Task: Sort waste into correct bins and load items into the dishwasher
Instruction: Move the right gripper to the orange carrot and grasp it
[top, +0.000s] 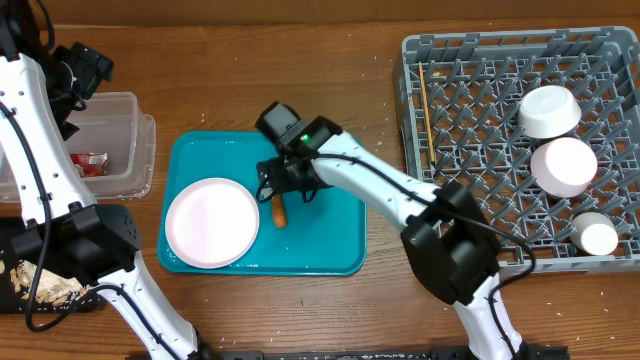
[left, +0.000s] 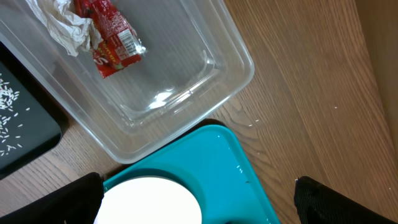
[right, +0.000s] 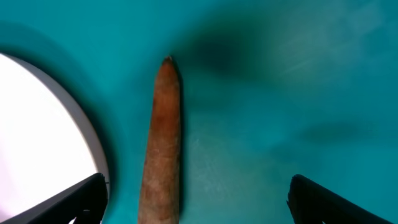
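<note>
R gripper (top: 284, 190) hangs low over the teal tray (top: 340, 250), jaws spread wide. Nothing is gripped. The orange carrot stick (right: 163, 143) lies flat between them, untouched, nearer one finger, prob. lined up for a pinch across its narrow width. The stick is matte, tapered to a point. A glossy round white plate (top: 211, 222) sits just left of it. L gripper (left: 199, 211), jaws released & empty, hovers by the clear tub (top: 135, 150) at far left, which holds crumpled tissue (left: 62, 25) & a shiny red wrapper (left: 109, 34). Two white bowls (top: 548, 110), cup (top: 598, 238) & chopsticks (top: 424, 105) sit in the grey peg rack (top: 480, 150), right.
</note>
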